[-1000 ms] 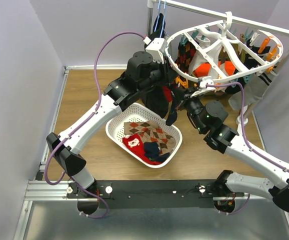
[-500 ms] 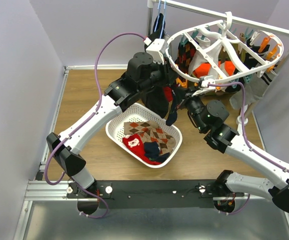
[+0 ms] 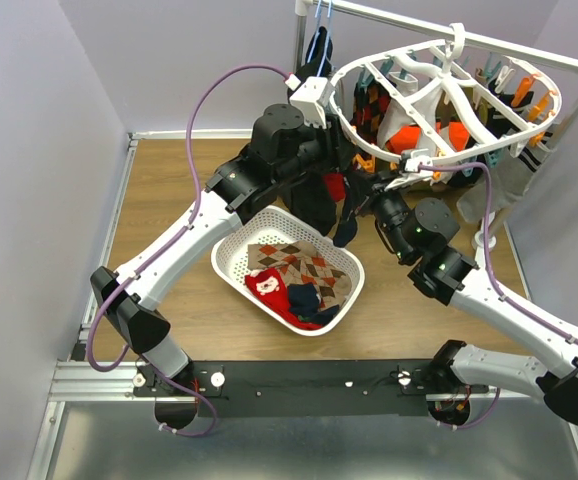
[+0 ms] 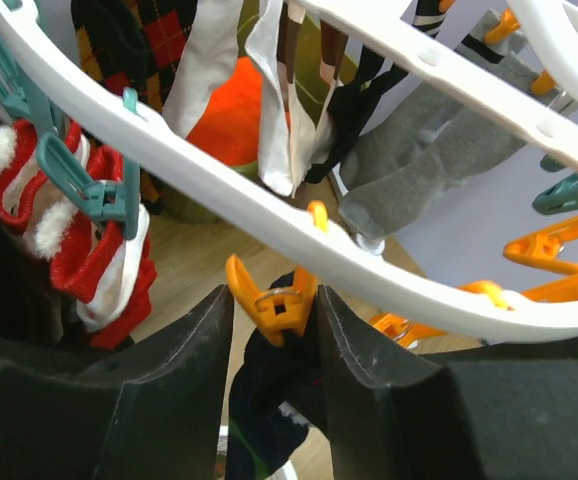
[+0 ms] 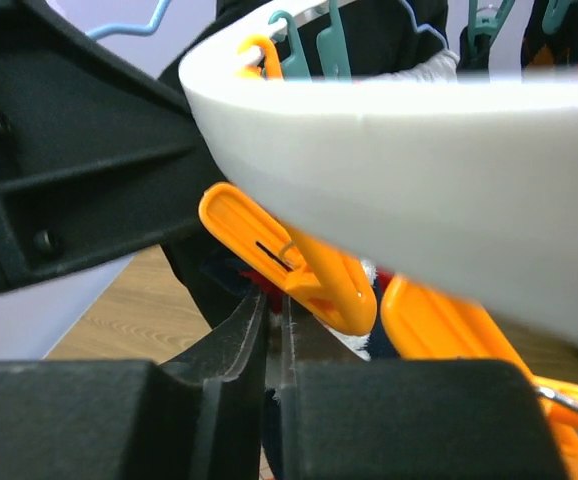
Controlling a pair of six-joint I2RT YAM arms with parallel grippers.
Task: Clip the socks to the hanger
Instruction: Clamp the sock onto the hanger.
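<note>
Overhead, two robot arms reach up to a white oval hanger (image 3: 559, 100) at about 1 o'clock in the scene. Its rim carries orange and teal clips, many already holding socks. Both arms meet at the ring's 8 o'clock edge.

The left gripper (image 4: 274, 292) has its jaws roughly half apart, one on each side of an orange clip (image 4: 269, 310). The clip's wings appear to touch both inner faces, so this reads as a hold on the clip. A navy sock (image 4: 264, 405) dangles directly below the clip. It is probably caught in the clip's mouth, but the bite itself is hidden.

The right gripper (image 5: 275, 315) sits just under the rim with its jaws almost together, leaving only a thin slit. Whether any cloth is in that slit cannot be told.

At 6 o'clock from the clip, a white basket (image 3: 227, 270) stands on the wooden counter (image 3: 159, 200). It holds an argyle sock (image 3: 304, 268), a red sock (image 3: 267, 288) and another dark one.

The socks are likely light, soft and limp, so they will sag and could slip from a shallow bite. The cuff edge, bunched thick, looks like the best place to pinch one. The clip is springy and should be squeezed at its wings. The hanger hangs freely and will probably swing if pushed.
</note>
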